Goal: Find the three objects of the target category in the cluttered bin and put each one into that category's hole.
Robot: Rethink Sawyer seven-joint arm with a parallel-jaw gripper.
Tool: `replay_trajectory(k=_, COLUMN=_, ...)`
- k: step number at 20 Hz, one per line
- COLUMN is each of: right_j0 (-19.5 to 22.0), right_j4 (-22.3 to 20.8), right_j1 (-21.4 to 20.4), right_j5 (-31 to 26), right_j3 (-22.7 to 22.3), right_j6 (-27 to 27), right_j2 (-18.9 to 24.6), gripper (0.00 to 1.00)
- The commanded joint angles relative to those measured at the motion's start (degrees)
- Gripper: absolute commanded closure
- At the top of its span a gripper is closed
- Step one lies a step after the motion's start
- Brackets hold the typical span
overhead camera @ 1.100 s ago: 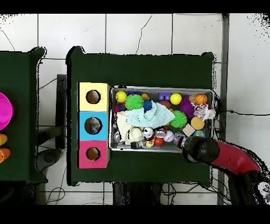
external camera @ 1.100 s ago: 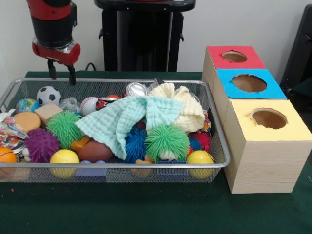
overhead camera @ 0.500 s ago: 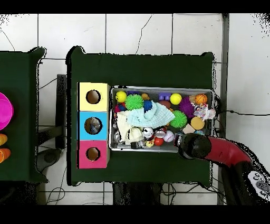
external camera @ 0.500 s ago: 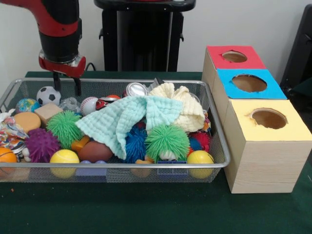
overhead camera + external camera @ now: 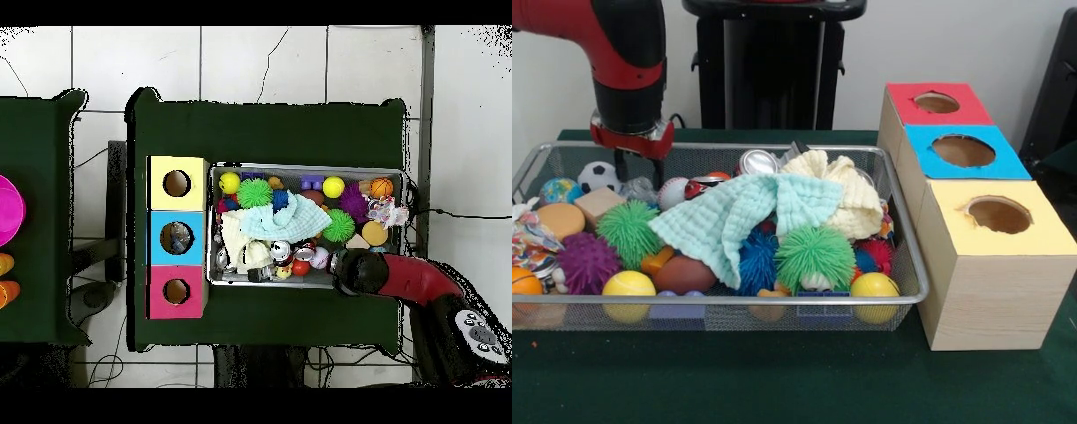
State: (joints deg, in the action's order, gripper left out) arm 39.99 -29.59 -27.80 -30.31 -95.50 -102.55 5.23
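My claw (image 5: 639,170) hangs in the upper left of the front view, its two dark prongs apart with nothing between them, dipped just inside the back rim of the wire bin (image 5: 777,301). In the overhead view my red arm (image 5: 420,283) comes in from the lower right and ends over the bin's lower right part.

Right under my prongs lies a crumpled clear bag (image 5: 640,189). To its left sits a small soccer ball (image 5: 598,172), to its right a baseball (image 5: 673,190), both round and showing no long axis. I cannot tell from the pictures which category is the target.

A mint cloth (image 5: 737,216) sprawls across the middle, its long axis slanting from lower left to upper right, draped over what lies beneath it. A cream cloth (image 5: 843,194) is bunched just right of it. A silver can (image 5: 757,162) lies on its side at the back with its end facing the camera.

Nearer the frame's bottom are a green spiky ball (image 5: 628,231), a purple spiky ball (image 5: 588,261), another green spiky ball (image 5: 815,256) and two yellow balls (image 5: 628,284) (image 5: 875,285).

At the right stands a wooden box with three holes: red top (image 5: 937,102), blue top (image 5: 963,150), yellow top (image 5: 998,214), in a row running from upper to lower right, well apart from my claw.
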Motion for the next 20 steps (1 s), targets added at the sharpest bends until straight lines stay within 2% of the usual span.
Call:
replay_trajectory(k=1, right_j0=-2.0, right_j4=-3.8, right_j1=7.5, right_j5=9.5, right_j3=6.9, right_j6=-4.1, right_j2=1.1, gripper=0.0)
replay_trajectory(k=6, right_j0=-3.7, right_j4=-4.2, right_j1=8.7, right_j5=12.6, right_j3=7.6, right_j6=-6.4, right_j2=-0.8, gripper=0.0)
replay_trajectory(k=7, right_j0=-5.1, right_j4=-4.3, right_j1=9.2, right_j5=14.5, right_j3=8.1, right_j6=-8.5, right_j2=-2.4, gripper=0.0)
replay_trajectory(k=11, right_j0=-6.3, right_j4=-1.7, right_j1=9.9, right_j5=18.3, right_j3=7.3, right_j6=-12.2, right_j2=-4.4, gripper=0.0)
replay_trajectory(k=13, right_j0=-6.1, right_j4=-1.5, right_j1=9.0, right_j5=21.0, right_j3=6.1, right_j6=-11.4, right_j2=-4.1, gripper=0.0)
replay_trajectory(k=16, right_j0=-4.9, right_j4=-0.4, right_j1=7.4, right_j5=21.4, right_j3=4.0, right_j6=-9.5, right_j2=-2.2, gripper=0.0)
replay_trajectory(k=20, right_j0=-2.4, right_j4=0.5, right_j1=6.4, right_j5=18.9, right_j3=2.3, right_j6=-5.9, right_j2=1.2, gripper=0.0)
